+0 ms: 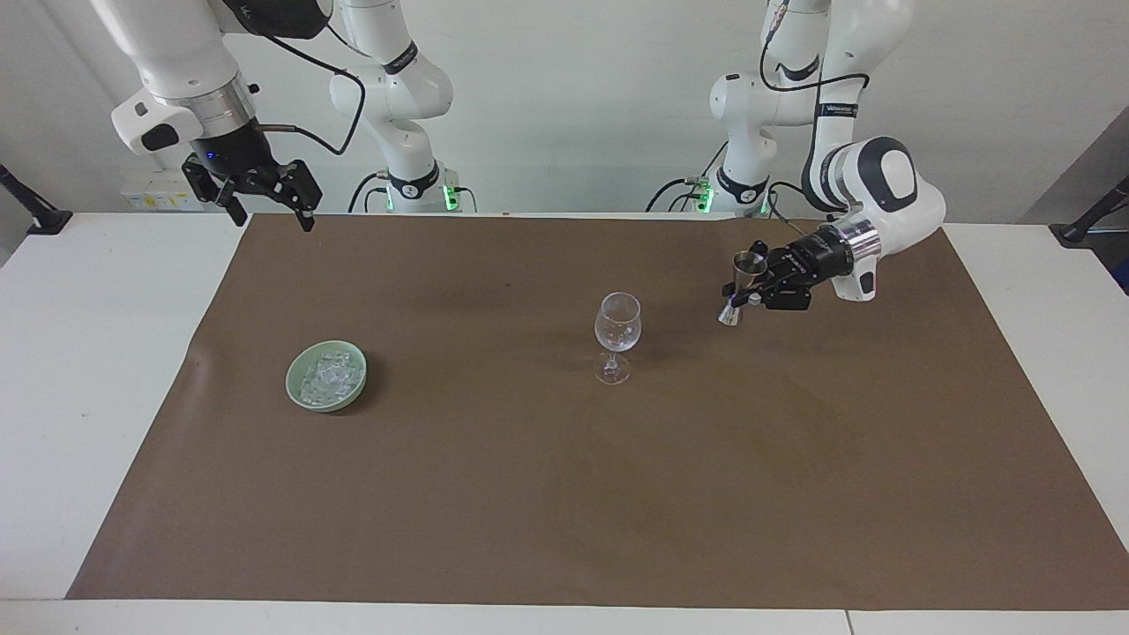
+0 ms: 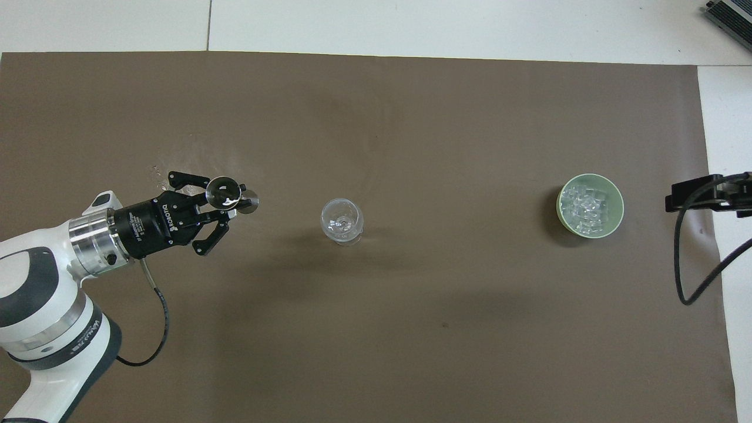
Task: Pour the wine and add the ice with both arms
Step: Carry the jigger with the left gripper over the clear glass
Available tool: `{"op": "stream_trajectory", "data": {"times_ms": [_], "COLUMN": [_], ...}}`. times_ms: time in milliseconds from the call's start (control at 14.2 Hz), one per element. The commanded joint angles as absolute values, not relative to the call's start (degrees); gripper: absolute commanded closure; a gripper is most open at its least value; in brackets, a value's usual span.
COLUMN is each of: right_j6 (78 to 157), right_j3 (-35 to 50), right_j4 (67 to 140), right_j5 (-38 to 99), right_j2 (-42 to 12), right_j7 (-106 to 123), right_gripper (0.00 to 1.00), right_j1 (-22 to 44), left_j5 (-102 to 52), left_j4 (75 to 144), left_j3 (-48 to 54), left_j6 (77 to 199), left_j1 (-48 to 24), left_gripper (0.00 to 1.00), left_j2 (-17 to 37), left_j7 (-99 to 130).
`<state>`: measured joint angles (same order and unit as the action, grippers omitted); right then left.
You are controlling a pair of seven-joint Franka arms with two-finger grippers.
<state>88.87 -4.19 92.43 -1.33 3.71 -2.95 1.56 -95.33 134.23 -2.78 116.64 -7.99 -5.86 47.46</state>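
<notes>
Your left gripper (image 1: 745, 284) is clamped on a steel jigger (image 1: 741, 287) and hangs over the mat (image 1: 564, 494), toward the left arm's end and short of the glass (image 1: 616, 337). The jigger sits close to upright, mouth up; the overhead view shows a glint inside it, so it probably carries liquid.

The glass stands upright mid-mat, apparently with some ice in it. The rest of the ice (image 1: 329, 377) is heaped in a green bowl (image 1: 296, 388) toward the right arm's end, well apart from the glass.

Your right gripper (image 1: 265, 201) waits high by the middle of the mat's right-hand edge, fingers apart, holding nothing.

Risks as I judge them:
- The glass is tall on a thin stem. If you bring the jigger in too low, it knocks the rim and tips the glass.
- Tilt before the lip is over the bowl of the glass and the wine lands on the mat.
- The jigger is held at its narrow waist; a quick wrist turn could let it swivel in the grip.
</notes>
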Motion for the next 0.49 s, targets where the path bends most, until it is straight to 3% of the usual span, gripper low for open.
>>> {"op": "stream_trajectory", "data": {"times_ms": [0, 422], "right_j6": [88.5, 88.5], "right_j3": [-4.0, -4.0], "right_j4": [93.5, 93.5], "right_j5": [-1.2, -1.1], "right_j2": [4.8, 4.8], "right_j7": [-1.6, -1.6], "right_gripper": [0.0, 0.0], "right_j1": [1.3, 1.3], "left_j5": [-95.7, -95.7], "left_j4": [133.1, 130.9], "left_j3": [-1.2, 8.7], "left_j6": [122.5, 137.9], "left_j1": [-10.9, -11.0], "left_gripper": [1.0, 1.0], "left_j2": [-7.0, -7.0], "left_j7": [49.5, 50.0]}}
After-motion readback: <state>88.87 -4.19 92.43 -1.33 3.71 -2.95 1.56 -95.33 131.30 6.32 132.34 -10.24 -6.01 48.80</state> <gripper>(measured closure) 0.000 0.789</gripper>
